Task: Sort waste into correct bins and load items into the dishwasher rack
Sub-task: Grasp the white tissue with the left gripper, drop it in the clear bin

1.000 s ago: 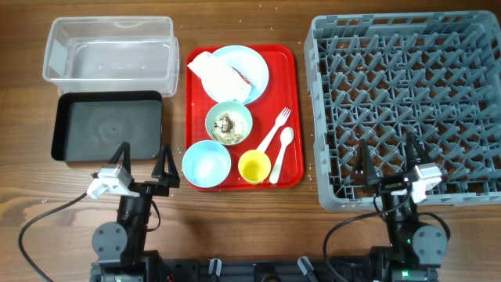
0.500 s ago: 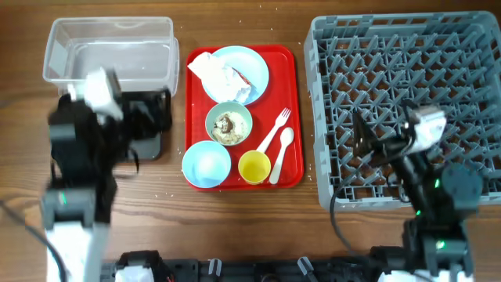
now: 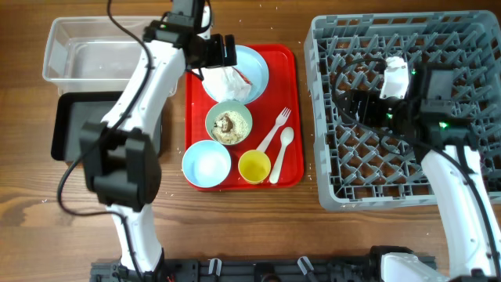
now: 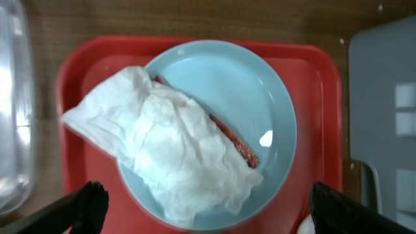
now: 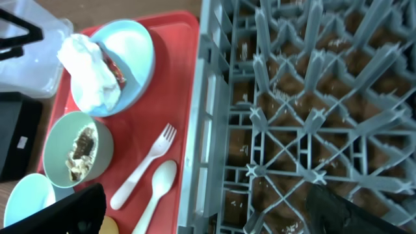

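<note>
2 bowls (image 3: pixel 229 124) (image 3: pixel 207 164), 2 bins (image 3: pixel 102 56) (image 3: pixel 78 125), 1 plate (image 3: pixel 255 66), 1 cup (image 3: pixel 254 167), 1 fork (image 3: pixel 275 130), 1 spoon (image 3: pixel 282 147), 1 rack (image 3: pixel 470 55).

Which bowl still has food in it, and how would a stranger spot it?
Find the red tray left of the big grey rack. At its centre, just below the pale blue plate in the overhead view, sits the mint-green bowl. Unlike the empty pale blue bowl beside it, it holds brownish food bits.

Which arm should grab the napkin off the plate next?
Left. The left claw hangs open directly over the napkin on the plate; the right claw is over the dishwasher rack.
</note>
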